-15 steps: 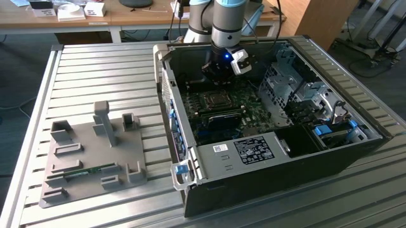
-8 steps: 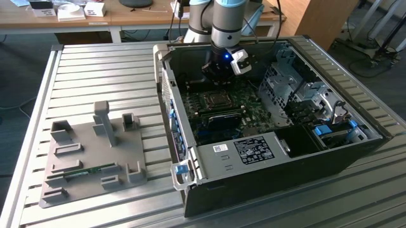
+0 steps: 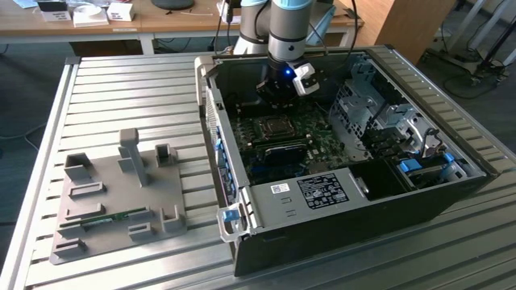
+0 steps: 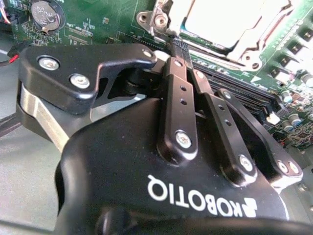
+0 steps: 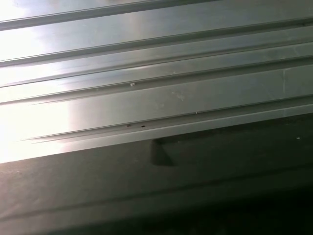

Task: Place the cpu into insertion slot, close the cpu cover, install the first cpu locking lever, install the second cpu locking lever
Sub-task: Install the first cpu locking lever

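Closest to the second wrist view's lens is the tool [image 4: 182,46], its black fingers [image 4: 178,98] clenched together with nothing between them, their tips just beside the socket's near edge on the green board [image 4: 112,19]. Beyond those tips the cpu [image 4: 220,19] lies flat in the slot [image 4: 193,46], its pale metal top showing through the window of the cover [image 4: 244,46], which lies down over it. One lever [image 4: 276,24] runs along the cover's side; whether it is latched I cannot tell. A round coin cell [image 4: 45,13] sits on the board well apart from the socket. In the exterior view the arm [image 3: 288,24] reaches down into the open case [image 3: 339,199], and the tool [image 3: 278,99] hangs just above the far edge of the socket [image 3: 275,127], where the cover [image 3: 275,127] looks closed. The case stands on a ribbed metal surface [image 3: 121,90], and a grey fixture [image 3: 121,199] with a memory stick [image 3: 105,219] in it lies towards the exterior view's left. Ribbed metal [image 5: 156,73] also shows in the first wrist view.
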Tool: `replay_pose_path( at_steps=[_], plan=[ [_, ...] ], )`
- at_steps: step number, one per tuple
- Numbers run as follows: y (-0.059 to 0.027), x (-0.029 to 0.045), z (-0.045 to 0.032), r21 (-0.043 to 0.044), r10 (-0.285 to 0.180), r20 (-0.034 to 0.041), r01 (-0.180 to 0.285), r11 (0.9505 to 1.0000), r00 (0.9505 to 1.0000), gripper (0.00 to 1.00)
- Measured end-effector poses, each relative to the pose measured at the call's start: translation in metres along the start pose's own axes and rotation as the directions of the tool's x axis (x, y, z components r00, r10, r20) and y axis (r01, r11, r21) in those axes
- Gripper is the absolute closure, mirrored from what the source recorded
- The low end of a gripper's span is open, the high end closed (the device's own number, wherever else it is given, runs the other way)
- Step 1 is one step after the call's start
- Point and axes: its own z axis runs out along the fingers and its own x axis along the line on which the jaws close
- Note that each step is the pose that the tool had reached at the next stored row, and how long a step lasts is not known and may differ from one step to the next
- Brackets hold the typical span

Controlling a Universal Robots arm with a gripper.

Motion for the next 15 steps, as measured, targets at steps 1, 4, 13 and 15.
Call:
replay_pose_path(
  at_steps=[1,4,13,15],
  plan=[
    [0.0000,0.0001,0.0000,-0.0007,0.000,-0.0002,0.000,1.0000,1.0000,0.90],
    [0.0000,0.0002,-0.0001,-0.0052,0.001,-0.0011,-0.001,1.0000,1.0000,0.90],
    [0.0000,0.0001,0.0000,-0.0068,0.001,-0.0012,-0.001,1.0000,1.0000,0.90],
    [0.0000,0.0002,0.0000,-0.0069,0.001,-0.0012,-0.001,1.0000,1.0000,0.90]
  ],
)
